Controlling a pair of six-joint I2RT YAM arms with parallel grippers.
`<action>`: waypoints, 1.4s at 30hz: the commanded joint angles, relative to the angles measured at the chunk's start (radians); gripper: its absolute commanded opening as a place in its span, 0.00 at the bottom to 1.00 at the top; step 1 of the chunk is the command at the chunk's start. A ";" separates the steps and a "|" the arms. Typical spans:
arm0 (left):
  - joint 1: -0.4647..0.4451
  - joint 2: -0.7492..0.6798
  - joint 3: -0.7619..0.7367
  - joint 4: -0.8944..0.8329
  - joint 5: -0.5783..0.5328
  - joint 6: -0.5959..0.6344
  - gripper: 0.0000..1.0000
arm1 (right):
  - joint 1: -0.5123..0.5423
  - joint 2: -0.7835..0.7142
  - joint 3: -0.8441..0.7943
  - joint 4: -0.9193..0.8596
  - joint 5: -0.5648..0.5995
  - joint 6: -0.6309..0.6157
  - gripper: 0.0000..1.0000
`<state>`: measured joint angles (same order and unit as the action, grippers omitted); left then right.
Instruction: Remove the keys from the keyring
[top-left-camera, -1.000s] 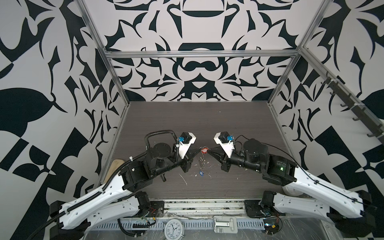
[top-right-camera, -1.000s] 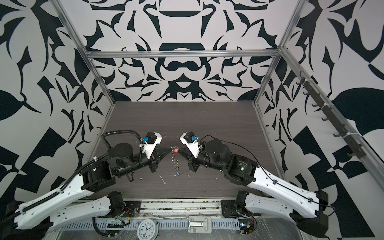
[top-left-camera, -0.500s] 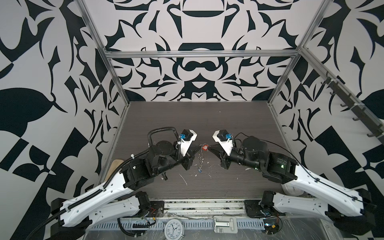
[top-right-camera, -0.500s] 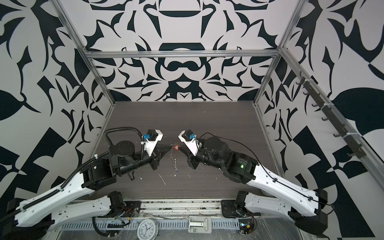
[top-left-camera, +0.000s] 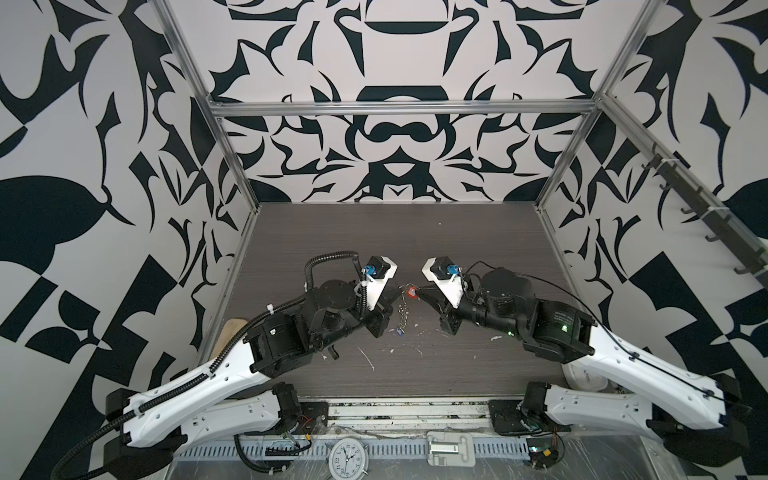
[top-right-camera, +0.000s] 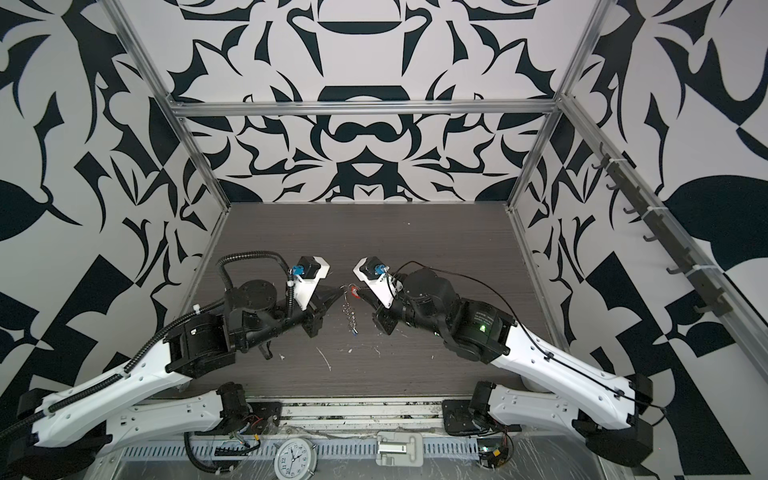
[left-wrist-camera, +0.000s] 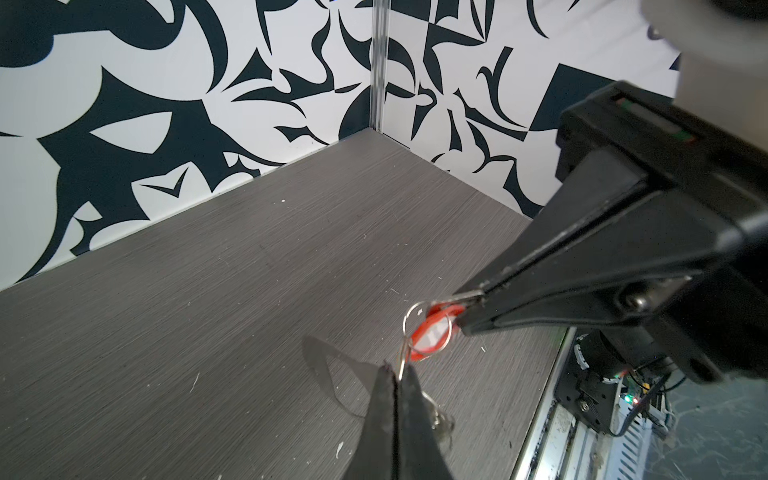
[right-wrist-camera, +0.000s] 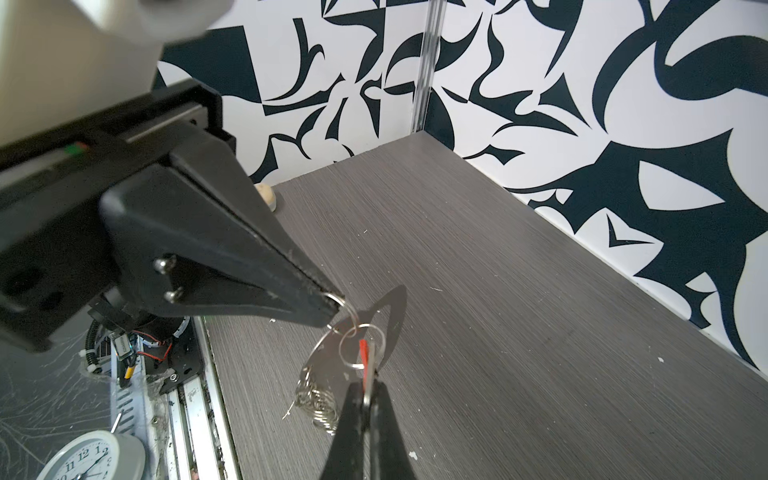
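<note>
While my left jaws are pinched shut on a small ring (right-wrist-camera: 338, 300) and my right jaws are clamped tight on the red tag (left-wrist-camera: 432, 332), the keyring (right-wrist-camera: 320, 365) hangs between them above the middle of the worktop (top-left-camera: 415, 249), with the blue tag (top-left-camera: 400, 332) at its lower end.

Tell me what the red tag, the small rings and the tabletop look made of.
Red tag: glossy plastic, probably, given the smooth saturated colour.
Small rings: bright polished metal, thin glinting wire.
Tabletop: matt grey wood-grain, likely laminate; fine printed streaks.
</note>
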<state>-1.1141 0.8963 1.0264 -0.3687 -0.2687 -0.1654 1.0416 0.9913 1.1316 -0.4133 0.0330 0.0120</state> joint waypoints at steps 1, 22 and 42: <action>0.017 0.001 0.018 -0.152 -0.139 -0.019 0.00 | -0.008 -0.038 0.073 0.007 0.105 -0.020 0.00; -0.028 -0.011 0.063 -0.149 -0.109 0.016 0.00 | -0.008 -0.029 -0.077 0.137 0.007 0.065 0.00; -0.168 0.055 0.208 -0.214 -0.179 0.059 0.00 | -0.008 -0.073 -0.211 0.367 -0.082 0.074 0.00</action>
<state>-1.2675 0.9497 1.1954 -0.5659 -0.4191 -0.1181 1.0397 0.9340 0.9230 -0.1184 -0.0448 0.0761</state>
